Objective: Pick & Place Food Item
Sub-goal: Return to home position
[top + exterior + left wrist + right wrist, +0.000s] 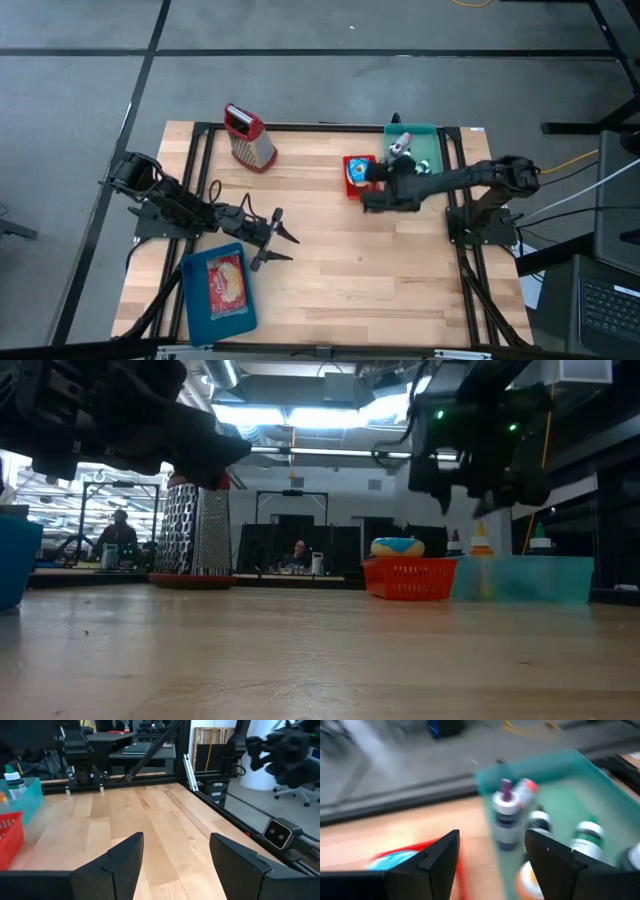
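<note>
Three caps (482, 536) above bin (520, 582), low view

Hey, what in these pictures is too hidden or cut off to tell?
High view: the right arm covers part of the green bin, so its bottles cannot be counted.
Low view: the bin's cloudy wall hides the bottles' bodies; only tops show.
Low view: the blue box is cut off by the left edge.

Table (350, 255) pale smooth wood; grater (252, 148) perforated metal; bin (525, 580) translucent plastic.
</note>
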You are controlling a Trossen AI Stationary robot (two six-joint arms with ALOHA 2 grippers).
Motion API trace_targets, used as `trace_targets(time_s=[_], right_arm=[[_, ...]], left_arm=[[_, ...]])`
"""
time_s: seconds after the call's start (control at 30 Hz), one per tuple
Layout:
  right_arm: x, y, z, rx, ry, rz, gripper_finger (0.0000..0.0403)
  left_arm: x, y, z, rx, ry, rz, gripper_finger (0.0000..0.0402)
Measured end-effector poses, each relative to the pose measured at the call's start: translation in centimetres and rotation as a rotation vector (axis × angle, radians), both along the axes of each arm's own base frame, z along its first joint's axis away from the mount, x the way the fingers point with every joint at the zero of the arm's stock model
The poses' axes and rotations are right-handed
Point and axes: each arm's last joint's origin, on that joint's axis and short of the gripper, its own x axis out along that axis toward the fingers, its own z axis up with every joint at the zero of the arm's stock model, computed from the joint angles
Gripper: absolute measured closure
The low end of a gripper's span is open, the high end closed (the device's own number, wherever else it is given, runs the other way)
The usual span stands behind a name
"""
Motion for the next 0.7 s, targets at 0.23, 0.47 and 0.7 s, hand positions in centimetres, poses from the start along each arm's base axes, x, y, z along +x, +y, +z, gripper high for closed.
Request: trace_targets(time_s=[0.23,0.47,0.7], right_arm=[[0.7,6.1,0.4,-0.16,-0.114,0.24,0.0176],[2.1,14.0,1.4,-0.225,-0.185,0.612,0.0176],[1.2,20.6,5.1,-0.466,-0.091,0.836,0.0176]], left_arm=[[0.2,0.6,-0.1,0.002,0.01,0.023,0.0178],[0.4,1.4,0.0,0.018,-0.008,0.135,0.0178],[0.5,1.5,0.6,0.063,-0.037,0.244,0.0178]])
